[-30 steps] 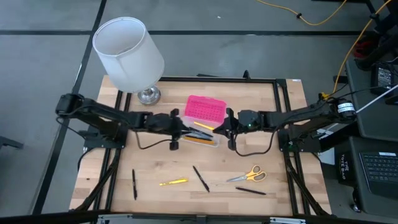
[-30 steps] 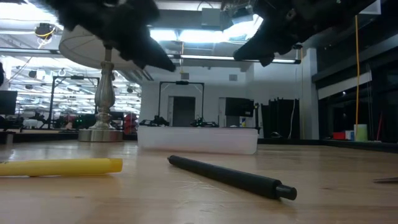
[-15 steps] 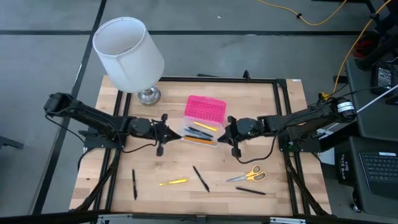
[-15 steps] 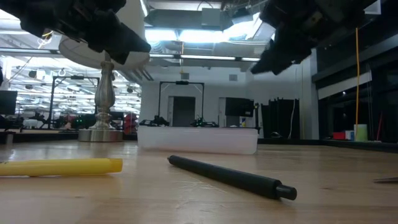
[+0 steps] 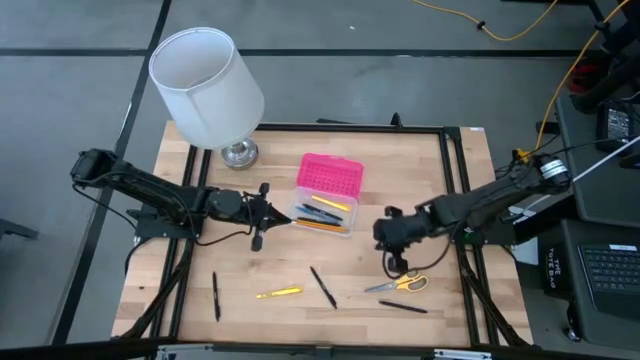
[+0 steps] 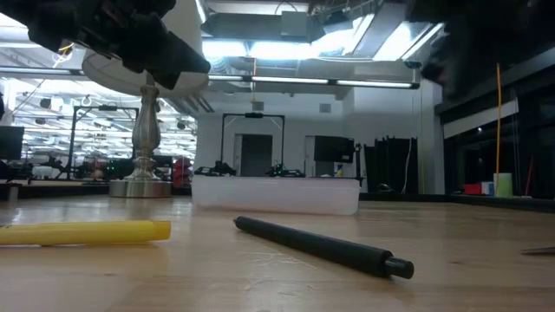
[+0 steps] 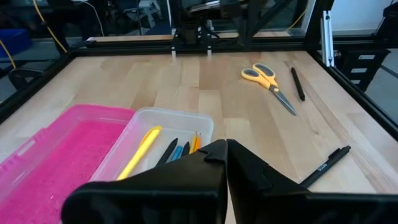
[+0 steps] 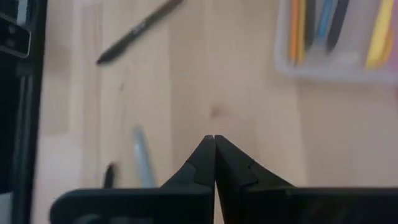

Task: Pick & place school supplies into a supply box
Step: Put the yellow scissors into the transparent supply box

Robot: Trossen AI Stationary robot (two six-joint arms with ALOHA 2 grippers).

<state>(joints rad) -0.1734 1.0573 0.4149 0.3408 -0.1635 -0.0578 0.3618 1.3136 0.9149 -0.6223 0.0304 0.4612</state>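
The supply box lies open at mid-table. Its clear base [image 5: 322, 213] holds yellow, black, blue and orange pens, and the pink lid [image 5: 330, 175] lies flat on its far side. On the bare wood near the front edge lie a black pen [image 5: 215, 296], a yellow pen [image 5: 278, 292], another black pen [image 5: 323, 287], yellow-handled scissors [image 5: 400, 283] and a third black pen [image 5: 403, 307]. My left gripper [image 5: 286, 216] hovers shut just left of the base [image 7: 158, 140]. My right gripper [image 5: 394, 266] hangs shut well above the table on the far side of the scissors, whose blade [image 8: 142, 163] shows blurred.
A white lampshade [image 5: 207, 85] on a metal foot [image 5: 239, 153] stands at the far left corner. A black frame [image 5: 455, 200] runs around the table. In the low view the yellow pen [image 6: 87, 231] and a black pen [image 6: 321, 247] lie before the box base [image 6: 276, 193].
Both grippers have drawn back from the box. The left one moved toward the table's left, then stayed still. The right one pulled away to the right, then swung toward the near edge and tipped downward on the far side of the scissors. The supplies and the box have not moved.
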